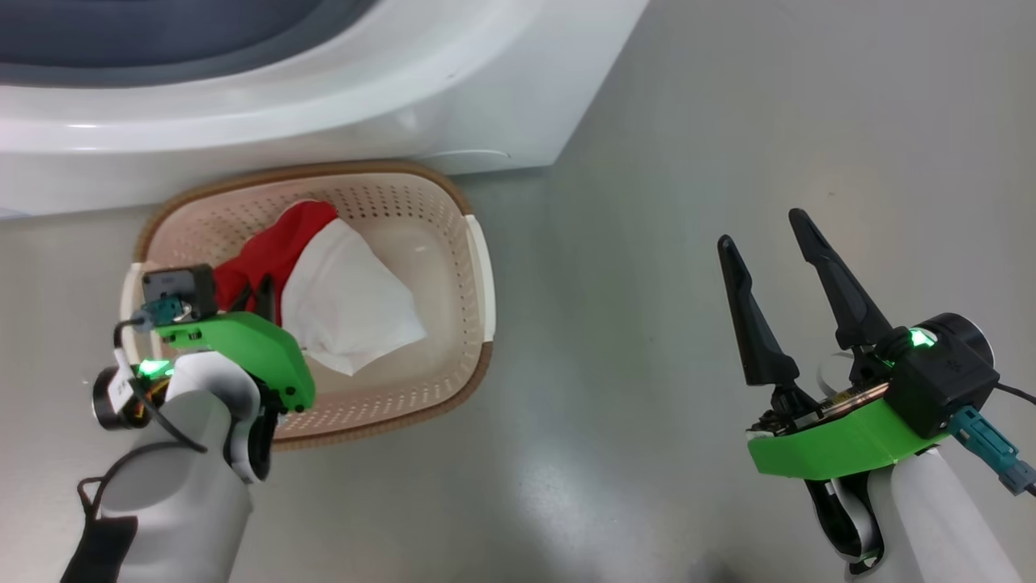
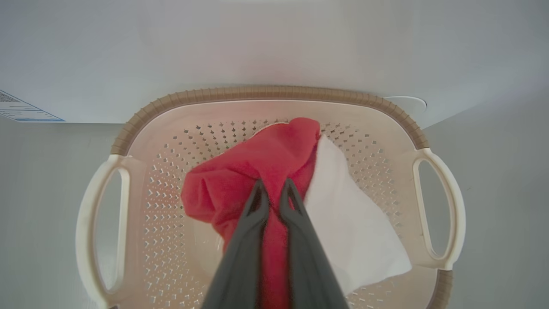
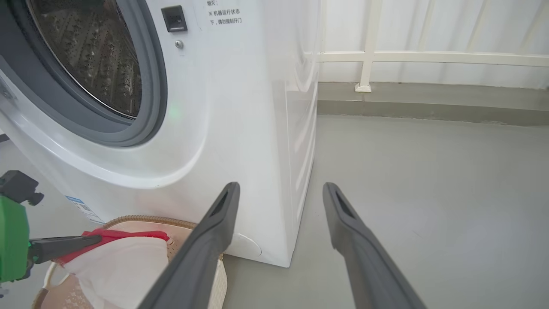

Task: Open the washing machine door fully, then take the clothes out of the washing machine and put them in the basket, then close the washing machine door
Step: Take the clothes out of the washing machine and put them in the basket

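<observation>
The cream basket (image 1: 477, 267) with a brown rim stands on the floor against the front of the white washing machine (image 1: 453, 89). Inside it hang the clothes (image 2: 240, 171), red fabric with a white panel (image 2: 351, 223). My left gripper (image 2: 274, 191) reaches down into the basket, shut on the red fabric. The right wrist view catches the same grip from the side, the clothes (image 3: 120, 257) drooping above the basket rim (image 3: 146, 219). My right gripper (image 1: 761, 228) stands open over bare floor to the right, holding nothing. The drum opening (image 3: 85, 56) is uncovered. The washing machine door is out of view.
Grey floor (image 1: 647, 243) spreads to the right of the machine and basket. A white railing (image 3: 364, 56) and a low kerb run along the far side. A blue label (image 2: 21, 109) sits low on the machine's front.
</observation>
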{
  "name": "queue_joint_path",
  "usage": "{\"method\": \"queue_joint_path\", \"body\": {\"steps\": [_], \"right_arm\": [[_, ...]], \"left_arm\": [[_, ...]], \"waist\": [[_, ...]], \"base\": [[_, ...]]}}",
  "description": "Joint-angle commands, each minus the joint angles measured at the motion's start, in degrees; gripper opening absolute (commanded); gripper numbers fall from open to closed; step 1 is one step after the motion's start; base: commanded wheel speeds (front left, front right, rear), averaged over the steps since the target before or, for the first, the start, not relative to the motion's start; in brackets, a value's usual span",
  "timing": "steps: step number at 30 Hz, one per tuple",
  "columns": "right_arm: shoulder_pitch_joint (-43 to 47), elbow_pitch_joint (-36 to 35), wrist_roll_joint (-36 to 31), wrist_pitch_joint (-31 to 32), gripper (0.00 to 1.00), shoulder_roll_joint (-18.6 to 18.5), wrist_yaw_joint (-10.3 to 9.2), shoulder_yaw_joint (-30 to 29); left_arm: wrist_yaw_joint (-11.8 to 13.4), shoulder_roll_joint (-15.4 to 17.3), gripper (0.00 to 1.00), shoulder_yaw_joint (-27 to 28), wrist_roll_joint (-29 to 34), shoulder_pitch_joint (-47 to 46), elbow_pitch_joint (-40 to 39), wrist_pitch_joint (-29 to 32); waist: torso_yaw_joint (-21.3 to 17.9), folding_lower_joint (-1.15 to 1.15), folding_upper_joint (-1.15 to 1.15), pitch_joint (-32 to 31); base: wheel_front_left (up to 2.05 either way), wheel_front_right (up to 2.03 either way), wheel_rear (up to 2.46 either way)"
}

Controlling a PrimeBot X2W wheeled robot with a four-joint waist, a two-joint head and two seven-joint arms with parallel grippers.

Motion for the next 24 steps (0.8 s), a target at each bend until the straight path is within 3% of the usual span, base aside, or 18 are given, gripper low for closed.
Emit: {"method": "queue_joint_path", "body": {"steps": [1, 2, 4, 5, 6, 7, 15, 24], "right_arm": [[-0.1, -1.4, 0.5, -0.4, 1.00, 0.0, 0.26, 1.4], [-0.2, -1.4, 0.6, -0.4, 1.00, 0.0, 0.26, 1.4], [-0.2, -1.4, 0.7, -0.4, 1.00, 0.0, 0.26, 1.4], [-0.2, -1.4, 0.8, -0.4, 1.00, 0.0, 0.26, 1.3], [-0.2, -1.3, 0.8, -0.4, 1.00, 0.0, 0.26, 1.3], [-0.2, -1.3, 0.9, -0.4, 1.00, 0.1, 0.26, 1.3], [-0.3, 0.0, 0.8, -0.4, 1.00, 0.1, 0.26, 0.9], [1.1, 1.6, 0.2, -0.4, 1.00, 0.1, 0.26, 0.1]], "left_arm": [[-0.3, 1.5, 0.00, 1.1, -0.3, -0.9, 0.0, -0.7], [-0.5, 1.4, 0.00, 1.0, -0.3, -1.3, 1.1, -0.8], [-1.1, 1.0, 0.27, 1.0, -0.7, -1.9, 3.2, -0.7], [-1.6, 0.7, 0.46, 0.9, -0.8, -2.2, 4.1, -0.6], [-2.1, 0.6, 0.79, 0.8, -0.9, -2.5, 4.9, -0.6], [-2.4, 0.4, 1.00, 0.7, -0.9, -2.8, 5.6, -0.9], [-4.9, -1.6, 1.00, -0.5, -0.7, -3.4, 7.8, -5.1], [-4.4, -1.0, 1.00, 0.7, 0.3, 0.7, 1.9, -7.7]], "waist": [[-1.3, 0.00, 0.00, 1.4], [-1.4, 0.00, 0.00, 1.5], [-1.5, 0.00, 0.00, 1.7], [-1.6, 0.00, 0.00, 1.8], [-1.6, 0.00, 0.00, 1.9], [-1.6, 0.00, 0.00, 1.9], [0.5, 0.00, 0.00, -1.1], [3.0, 0.00, 0.00, -7.3]], "base": [[0.00, 0.00, 0.00], [0.00, 0.00, 0.00], [0.00, 0.00, 0.00], [0.00, 0.00, 0.00], [0.00, 0.00, 0.00], [0.00, 0.00, 0.00], [0.00, 0.00, 0.00], [0.00, 0.00, 0.00]]}}
